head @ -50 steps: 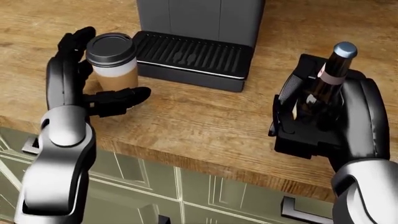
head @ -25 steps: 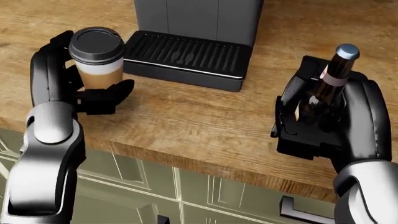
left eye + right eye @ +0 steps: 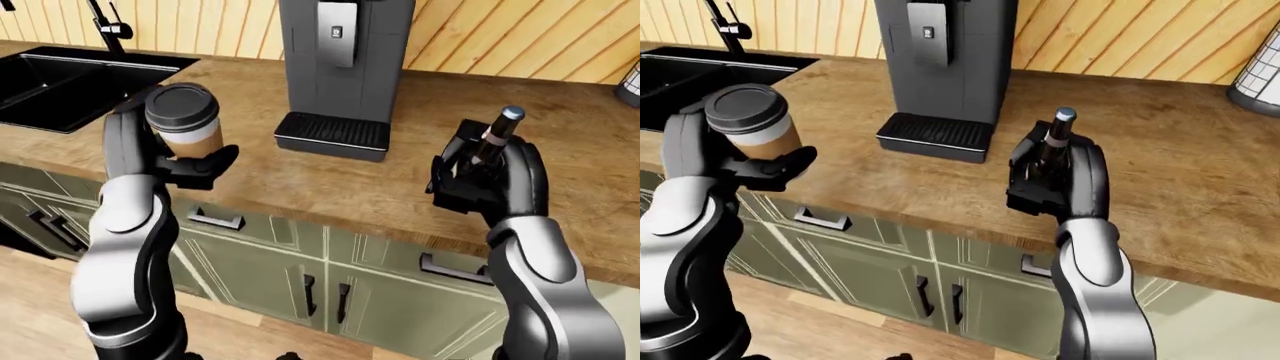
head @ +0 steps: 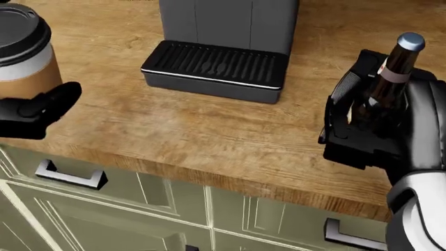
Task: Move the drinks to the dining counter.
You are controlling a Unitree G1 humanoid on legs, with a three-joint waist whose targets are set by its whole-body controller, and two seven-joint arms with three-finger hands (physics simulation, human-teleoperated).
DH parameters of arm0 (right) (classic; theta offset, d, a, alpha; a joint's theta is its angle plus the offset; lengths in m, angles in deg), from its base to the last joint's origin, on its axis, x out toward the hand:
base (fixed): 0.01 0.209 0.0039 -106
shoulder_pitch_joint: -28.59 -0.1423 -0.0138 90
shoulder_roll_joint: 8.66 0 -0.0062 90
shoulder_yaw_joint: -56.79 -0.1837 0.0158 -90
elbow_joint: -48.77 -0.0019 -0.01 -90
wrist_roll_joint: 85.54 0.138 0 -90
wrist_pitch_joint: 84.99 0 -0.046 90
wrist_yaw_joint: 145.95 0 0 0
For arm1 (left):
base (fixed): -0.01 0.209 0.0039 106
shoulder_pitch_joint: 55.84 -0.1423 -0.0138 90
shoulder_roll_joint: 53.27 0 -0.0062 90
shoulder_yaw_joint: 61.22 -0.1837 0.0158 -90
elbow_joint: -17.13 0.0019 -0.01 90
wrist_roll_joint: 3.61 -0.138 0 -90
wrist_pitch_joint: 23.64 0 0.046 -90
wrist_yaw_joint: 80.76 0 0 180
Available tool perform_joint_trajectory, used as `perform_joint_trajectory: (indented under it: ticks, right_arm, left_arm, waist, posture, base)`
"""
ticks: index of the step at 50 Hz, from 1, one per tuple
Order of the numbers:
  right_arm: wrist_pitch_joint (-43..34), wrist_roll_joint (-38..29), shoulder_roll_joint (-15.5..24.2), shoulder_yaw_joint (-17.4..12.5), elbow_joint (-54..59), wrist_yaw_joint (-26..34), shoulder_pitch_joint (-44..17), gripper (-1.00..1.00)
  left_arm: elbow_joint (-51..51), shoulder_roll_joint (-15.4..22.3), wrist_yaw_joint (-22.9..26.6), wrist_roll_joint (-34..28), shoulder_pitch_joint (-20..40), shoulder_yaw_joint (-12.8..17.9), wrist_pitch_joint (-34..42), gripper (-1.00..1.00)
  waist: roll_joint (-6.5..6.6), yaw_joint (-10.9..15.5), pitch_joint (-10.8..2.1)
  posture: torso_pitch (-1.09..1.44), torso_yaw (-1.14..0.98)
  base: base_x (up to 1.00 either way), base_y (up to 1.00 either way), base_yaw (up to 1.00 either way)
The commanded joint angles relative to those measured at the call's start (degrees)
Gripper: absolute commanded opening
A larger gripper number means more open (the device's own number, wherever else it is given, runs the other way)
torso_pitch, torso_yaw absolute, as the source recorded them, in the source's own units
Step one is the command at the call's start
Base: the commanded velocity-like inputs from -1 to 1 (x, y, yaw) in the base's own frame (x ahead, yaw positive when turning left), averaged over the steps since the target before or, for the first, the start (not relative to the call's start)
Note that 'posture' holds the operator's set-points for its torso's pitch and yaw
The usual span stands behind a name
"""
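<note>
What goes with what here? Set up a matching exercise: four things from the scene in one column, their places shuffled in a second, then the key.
1. brown paper coffee cup with black lid
2. dark glass bottle with silver cap
3. grey coffee machine
4. black sink

A. set into the wooden counter, left-eye view's far left
B. gripped in the left hand
C. standing on the counter between the hands
D. gripped in the right hand

1-B, 2-D, 3-C, 4-A

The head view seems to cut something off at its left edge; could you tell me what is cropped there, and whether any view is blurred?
In the head view, the coffee cup and left hand are clipped by the left edge; the left-eye view shows both whole. The bottle in the right hand stays in frame. All three views are sharp, evenly lit renders, with soft sheen on the wooden counter.
</note>
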Motion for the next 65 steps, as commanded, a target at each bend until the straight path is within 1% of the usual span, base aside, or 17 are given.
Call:
perform_joint_trajectory:
  ticks: [1, 10, 13, 16, 19, 26, 28, 29, 32, 34, 36, 45, 50, 52, 58, 62, 65]
  right_arm:
    - [3.2, 0.8, -0.1, 1.1, -3.6, 0.2, -2.3, -1.0]
    - [2.3, 1.1, -1.1, 1.9, -3.9, -0.8, -2.4, -1.0]
    - [1.9, 1.4, -1.2, 1.8, -4.3, -0.9, -2.7, -1.0]
    - [1.9, 2.0, -1.3, 2.4, -4.8, -0.7, -2.6, -1.0]
    - [2.8, 1.9, -1.2, 3.7, -4.9, 0.5, -2.0, -1.0]
    - [2.4, 0.9, -1.8, 4.6, -5.3, 2.0, -1.8, -1.0]
    - [2.8, 0.6, -1.9, 4.8, -4.9, 2.2, -1.8, -1.0]
    - [2.7, 0.5, -1.9, 4.8, -5.0, 2.2, -1.8, -1.0]
    - [2.3, 0.2, -2.0, 5.0, -5.5, 2.4, -1.7, -1.0]
    - [2.4, 0.1, -2.1, 4.9, -5.4, 2.5, -1.8, -1.0]
    - [2.5, 0.0, -2.1, 5.0, -5.3, 2.6, -1.8, -1.0]
    - [3.4, -0.3, -2.4, 4.9, -5.1, 3.0, -1.2, -1.0]
    - [3.8, -0.4, -2.4, 4.8, -4.9, 3.2, -1.0, -1.0]
    - [3.8, -0.4, -2.5, 4.7, -5.0, 3.1, -0.9, -1.0]
    - [3.7, -0.1, -2.4, 4.3, -4.9, 3.1, -1.1, -1.0]
    - [3.1, -0.1, -2.3, 4.4, -5.1, 2.9, -1.6, -1.0]
    - [3.6, 0.0, -2.3, 4.3, -4.5, 2.8, -1.7, -1.0]
  left_arm:
    - [-2.7, 1.1, 0.2, 0.5, 1.9, 0.9, 0.0, -1.0]
    - [-5.1, 2.2, 0.5, 1.8, 1.2, 2.2, 1.3, -1.0]
    - [-5.6, 2.4, 0.5, 1.9, 1.1, 2.3, 1.5, -1.0]
    - [-6.2, 2.6, 0.6, 2.0, 1.1, 2.2, 2.0, -1.0]
    - [-6.6, 2.5, 0.8, 1.8, 1.0, 1.9, 2.1, -1.0]
    - [-6.9, 2.5, 1.5, 0.9, 0.7, 1.5, 1.9, -1.0]
    - [-6.8, 2.4, 1.7, 0.7, 0.6, 1.3, 1.5, -1.0]
    - [-6.6, 2.4, 1.7, 0.6, 0.6, 1.3, 1.4, -1.0]
    - [-6.9, 2.3, 1.9, 0.4, 0.8, 1.3, 1.7, -1.0]
    - [-6.9, 2.3, 2.0, 0.3, 0.7, 1.2, 1.6, -1.0]
    - [-6.8, 2.2, 2.2, 0.1, 0.7, 1.3, 1.4, -1.0]
    - [-7.2, 1.5, 2.4, -0.7, -0.1, 0.7, 0.4, -1.0]
    - [-7.3, 1.5, 2.7, -1.3, 0.0, 0.6, 0.3, -1.0]
    - [-7.3, 1.5, 2.8, -1.5, -0.1, 0.4, 0.3, -1.0]
    - [-7.3, 1.3, 3.1, -1.9, -0.1, 0.4, 0.0, -1.0]
    - [-7.2, 1.2, 3.2, -2.1, 0.0, 0.3, -0.1, -1.0]
    - [-7.1, 1.2, 3.4, -2.2, -0.1, 0.3, -0.3, -1.0]
  waist:
    - [-0.24, 0.6, -1.17]
    - [4.48, -1.1, 0.0]
    - [9.26, -1.8, -1.52]
    - [6.91, 0.0, -0.14]
    - [8.41, -0.2, -0.75]
    - [2.32, 1.0, -0.25]
    - [-1.83, -1.7, -1.01]
    - [2.23, -0.4, -0.41]
    - [2.0, -1.0, -1.41]
    - [6.35, -0.4, -0.81]
    - [6.84, 0.7, -0.66]
    - [3.0, 1.5, -0.34]
    - [-3.41, 1.7, -2.39]
    - [-1.34, 0.0, 0.18]
    - [2.08, -0.5, -0.27]
    - [7.9, -0.4, -1.21]
    - [6.68, 1.0, -0.59]
  posture:
    - [0.0, 0.0]
    - [0.0, 0.0]
    - [0.0, 0.0]
    - [0.0, 0.0]
    - [0.0, 0.0]
    - [0.0, 0.0]
    - [0.0, 0.0]
    - [0.0, 0.0]
    - [0.0, 0.0]
    - [0.0, 0.0]
    - [0.0, 0.0]
    - [0.0, 0.0]
    - [0.0, 0.0]
    - [0.0, 0.0]
    - [0.0, 0.0]
    - [0.0, 0.0]
    - [0.0, 0.0]
  base:
    - [-0.7, 0.94, 0.0]
    - [-0.21, 1.0, 0.0]
    - [-0.04, 1.0, 0.0]
    - [0.0, 0.67, 0.33]
    - [0.0, 0.0, 1.0]
    - [0.0, 0.0, 1.0]
    - [0.0, 0.0, 1.0]
    - [0.0, 0.0, 1.0]
    - [0.0, 0.0, 1.0]
    - [0.0, 0.0, 1.0]
    - [0.0, 0.0, 1.0]
    - [0.0, 0.0, 1.0]
    - [0.0, 0.0, 1.0]
    - [0.0, 0.0, 1.0]
    - [0.0, 0.0, 1.0]
    - [0.01, 0.0, 1.0]
    - [0.11, 0.0, 1.0]
